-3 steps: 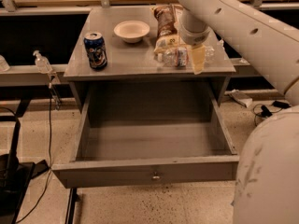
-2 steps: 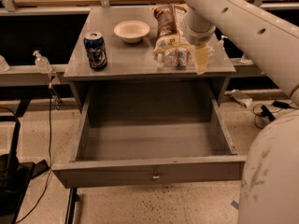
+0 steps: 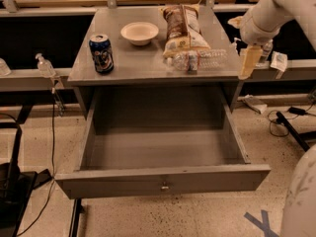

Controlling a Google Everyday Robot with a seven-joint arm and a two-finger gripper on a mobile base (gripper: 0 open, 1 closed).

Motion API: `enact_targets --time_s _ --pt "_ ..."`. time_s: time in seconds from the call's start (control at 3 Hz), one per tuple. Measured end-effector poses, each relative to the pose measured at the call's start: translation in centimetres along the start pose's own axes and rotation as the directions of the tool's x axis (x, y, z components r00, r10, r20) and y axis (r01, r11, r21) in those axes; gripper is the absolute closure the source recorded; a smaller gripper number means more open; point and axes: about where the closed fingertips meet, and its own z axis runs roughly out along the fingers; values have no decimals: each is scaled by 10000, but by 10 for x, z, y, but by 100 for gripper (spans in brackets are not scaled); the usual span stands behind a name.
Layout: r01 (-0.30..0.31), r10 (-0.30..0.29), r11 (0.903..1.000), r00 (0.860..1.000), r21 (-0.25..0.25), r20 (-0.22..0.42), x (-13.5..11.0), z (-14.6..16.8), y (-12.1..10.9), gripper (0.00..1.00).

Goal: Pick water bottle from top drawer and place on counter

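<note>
The water bottle [image 3: 197, 60] lies on its side on the counter [image 3: 140, 60], near the front right edge, just in front of the chip bag. My gripper [image 3: 249, 62] hangs just off the counter's right edge, a little to the right of the bottle and apart from it; it is open and holds nothing. The top drawer [image 3: 163, 174] is pulled fully out below the counter, and its grey inside holds nothing that I can see.
A blue soda can [image 3: 101, 53] stands at the counter's left front. A white bowl [image 3: 139, 32] and a chip bag [image 3: 180, 28] sit at the back. A pump bottle [image 3: 44, 65] stands on the left ledge. Cables lie on the floor on both sides.
My gripper has moved right, from over the bottle to beyond the counter's right edge. The bottle stays lying on the counter.
</note>
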Motion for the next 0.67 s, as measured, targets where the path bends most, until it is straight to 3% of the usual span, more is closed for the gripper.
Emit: enact_targets --time_s 0.33,0.67 --pt "-649 646 9979 9973 63 343 20 -9 3 0" --pt "-686 680 9976 9969 116 402 20 -11 1 0"
